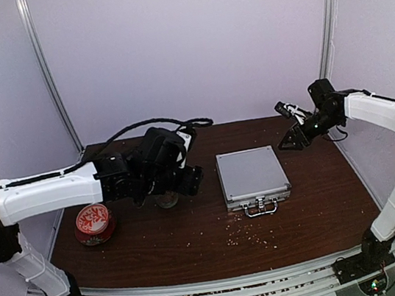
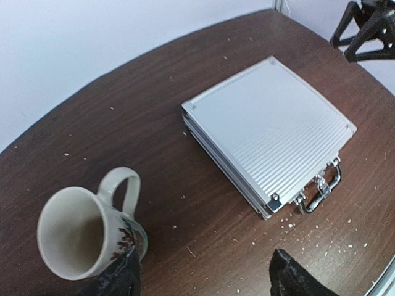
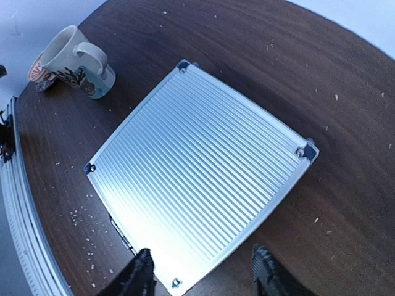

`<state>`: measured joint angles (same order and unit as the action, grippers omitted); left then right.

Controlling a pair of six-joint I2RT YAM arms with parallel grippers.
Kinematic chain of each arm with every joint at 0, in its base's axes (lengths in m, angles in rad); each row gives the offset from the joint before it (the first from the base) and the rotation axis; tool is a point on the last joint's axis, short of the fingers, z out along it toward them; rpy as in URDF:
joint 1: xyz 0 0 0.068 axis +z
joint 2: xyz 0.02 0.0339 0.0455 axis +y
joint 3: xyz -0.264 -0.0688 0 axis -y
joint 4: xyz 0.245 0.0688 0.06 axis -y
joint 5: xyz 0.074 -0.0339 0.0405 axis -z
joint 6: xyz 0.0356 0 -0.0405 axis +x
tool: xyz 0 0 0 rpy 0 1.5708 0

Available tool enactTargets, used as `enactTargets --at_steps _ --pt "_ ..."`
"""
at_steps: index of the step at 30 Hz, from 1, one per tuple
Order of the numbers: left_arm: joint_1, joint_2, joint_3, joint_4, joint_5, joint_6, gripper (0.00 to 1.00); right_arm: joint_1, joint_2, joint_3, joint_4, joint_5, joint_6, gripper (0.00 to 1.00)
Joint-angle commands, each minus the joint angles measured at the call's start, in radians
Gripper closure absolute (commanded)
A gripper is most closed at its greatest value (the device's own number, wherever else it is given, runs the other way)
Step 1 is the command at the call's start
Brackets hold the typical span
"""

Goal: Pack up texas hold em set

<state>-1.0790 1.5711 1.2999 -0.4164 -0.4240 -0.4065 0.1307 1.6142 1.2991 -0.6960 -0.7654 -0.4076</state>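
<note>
The texas hold em set shows as a silver ribbed briefcase [image 1: 252, 175] [image 2: 271, 132] [image 3: 197, 185] lying flat and shut in the middle of the table, with its metal handle [image 1: 260, 208] [image 2: 321, 191] toward the near edge. My left gripper [image 1: 175, 185] [image 2: 207, 280] hovers left of the case, open, with bare table between its fingers. One finger [image 2: 117, 277] sits right beside a mug. My right gripper [image 1: 293, 139] [image 3: 203, 277] hangs above the case's far right side, open and holding nothing.
A white patterned mug [image 1: 166, 199] [image 2: 86, 231] [image 3: 77, 61] stands upright left of the case, under my left gripper. A round red-and-white tin [image 1: 93, 223] sits at the left edge. Pale crumbs [image 1: 247, 233] are scattered in front of the case.
</note>
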Motion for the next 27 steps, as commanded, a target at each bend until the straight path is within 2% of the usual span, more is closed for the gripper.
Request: enactTargets --at_steps 1,7,14,22,27 --pt "0.004 0.114 0.047 0.031 0.133 -0.027 0.25 -0.008 -0.040 -0.080 0.016 0.054 0.029 0.40" --pt "0.004 0.239 0.090 0.077 0.198 -0.047 0.24 -0.008 -0.008 -0.158 -0.012 0.082 0.011 0.37" --pt "0.002 0.362 0.167 0.062 0.259 -0.072 0.21 -0.006 0.062 -0.194 -0.071 0.005 -0.060 0.37" --pt "0.002 0.368 0.169 0.035 0.203 -0.085 0.22 0.038 0.092 -0.222 -0.184 -0.041 -0.172 0.38" --pt "-0.006 0.321 0.130 0.034 0.164 -0.103 0.23 0.109 0.102 -0.250 -0.230 -0.038 -0.226 0.39"
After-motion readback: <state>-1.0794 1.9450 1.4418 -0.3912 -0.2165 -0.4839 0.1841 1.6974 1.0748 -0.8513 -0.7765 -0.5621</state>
